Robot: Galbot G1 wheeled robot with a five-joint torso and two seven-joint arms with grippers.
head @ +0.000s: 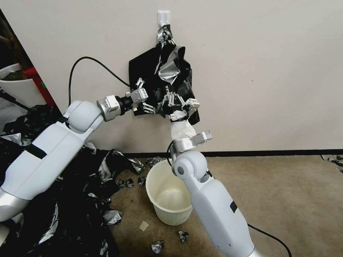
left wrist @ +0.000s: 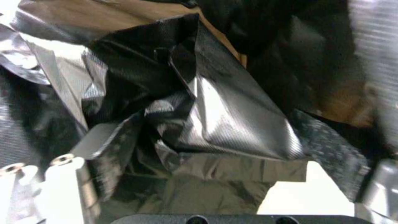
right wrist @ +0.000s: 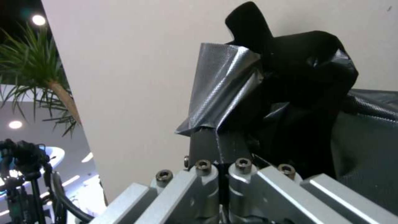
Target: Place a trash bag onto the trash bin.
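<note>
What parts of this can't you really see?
- Head view: the trash bin's far right wall, hidden behind the right arm.
- Head view: where the left gripper meets the trash bag; black plastic hides whether its jaws grip.
- Left wrist view: the bag runs past every edge, so its shape is cut off.
- Right wrist view: the right gripper is shut on a fold; the bag's top is behind bunched plastic.

It looks like an office or lab corner: plain cream wall [head: 271, 71], dark baseboard [head: 271, 153], brown carpet [head: 286, 200], potted palm [right wrist: 37, 65], recessed ceiling lights [right wrist: 38, 20].
</note>
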